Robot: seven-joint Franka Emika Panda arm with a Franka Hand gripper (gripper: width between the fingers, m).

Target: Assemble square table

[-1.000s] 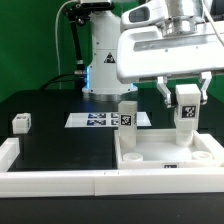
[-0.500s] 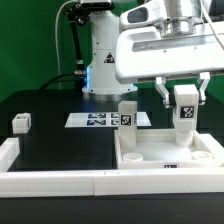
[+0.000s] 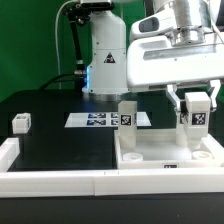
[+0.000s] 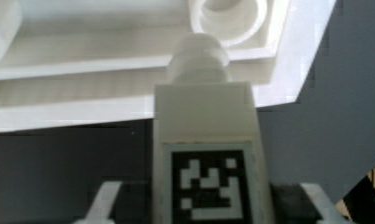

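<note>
The gripper (image 3: 196,104) is clenching a white leg (image 3: 197,118) upright, threaded tip down, over the near corner of the square tabletop (image 3: 160,158) on the exterior view's right, seemingly so the tip is lining up with a corner socket (image 4: 232,14). Inside the tabletop's raised rim a second leg (image 3: 127,114) is standing at the far corner toward the exterior view's left; a third leg (image 3: 21,123) is lying outside, on the black table (image 3: 60,148).

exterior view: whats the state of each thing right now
tabletop: flat, rim up
held leg: upright over tabletop
gripper: shut on held leg
standing leg: upright on tabletop
loose leg: alone on table
</note>
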